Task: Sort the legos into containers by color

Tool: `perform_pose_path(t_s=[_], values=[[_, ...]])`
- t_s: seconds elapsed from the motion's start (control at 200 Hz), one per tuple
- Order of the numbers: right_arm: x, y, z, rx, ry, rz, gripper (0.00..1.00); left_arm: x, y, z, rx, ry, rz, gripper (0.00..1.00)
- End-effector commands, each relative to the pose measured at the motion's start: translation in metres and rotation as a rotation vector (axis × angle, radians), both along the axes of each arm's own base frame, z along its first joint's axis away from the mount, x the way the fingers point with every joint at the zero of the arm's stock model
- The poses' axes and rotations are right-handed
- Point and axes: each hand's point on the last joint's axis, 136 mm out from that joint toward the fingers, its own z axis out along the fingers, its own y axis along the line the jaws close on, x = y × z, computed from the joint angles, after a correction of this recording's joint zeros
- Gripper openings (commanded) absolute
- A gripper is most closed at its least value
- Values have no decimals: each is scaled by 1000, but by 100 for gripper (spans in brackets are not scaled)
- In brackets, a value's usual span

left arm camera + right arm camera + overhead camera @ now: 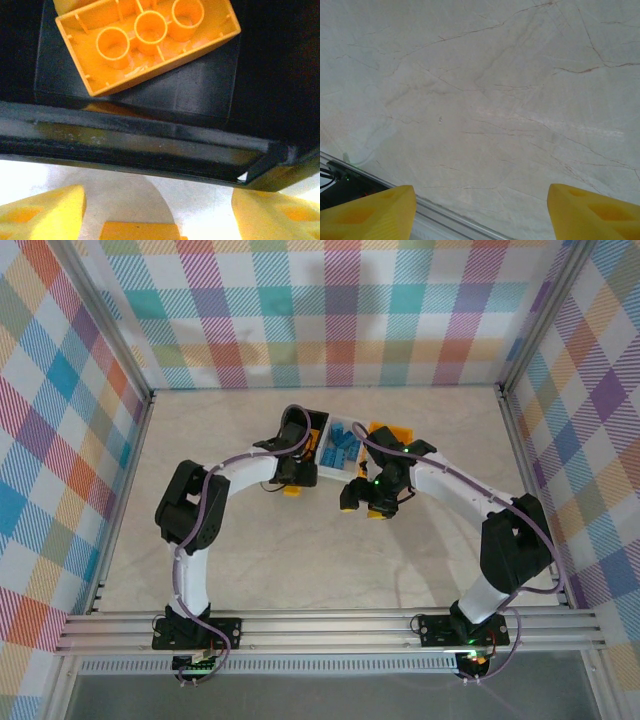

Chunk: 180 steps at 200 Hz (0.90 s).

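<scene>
- Black rectangular plastic bin (150, 142) is sitting open on the table, leftmost in a row of three, far centre in the top view.
- Yellow-orange plastic brick (150, 42) is lying upside down on that bin's floor, its hollow underside and three round tubes facing up, skewed to the near wall.
- White translucent plastic bin (333, 478) is sitting just beside the black one, holding a pile of blue plastic bricks (342, 445).
- Yellow-orange plastic bin (393, 432) is sitting just right of the white one, partly covered.

We see the left arm (250, 472) hiding most of the black bin (315, 418), blue legos (340, 448) too small to count, and an orange brick (139, 231) cropped at the left wrist view's bottom.
</scene>
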Motion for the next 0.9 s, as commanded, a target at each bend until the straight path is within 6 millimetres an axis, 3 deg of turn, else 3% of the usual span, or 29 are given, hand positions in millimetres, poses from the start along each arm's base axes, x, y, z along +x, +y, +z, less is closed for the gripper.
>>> perform_pose_path(t_s=[0.0, 0.47, 0.895], values=[[-8, 1, -3, 6, 22, 28, 70, -3, 5, -11, 29, 15, 23, 74], [-7, 3, -8, 8, 26, 26, 70, -20, 21, -35, 118, 117, 51, 69], [-5, 7, -13, 30, 27, 11, 70, -55, 34, -23, 107, 177, 75, 66]])
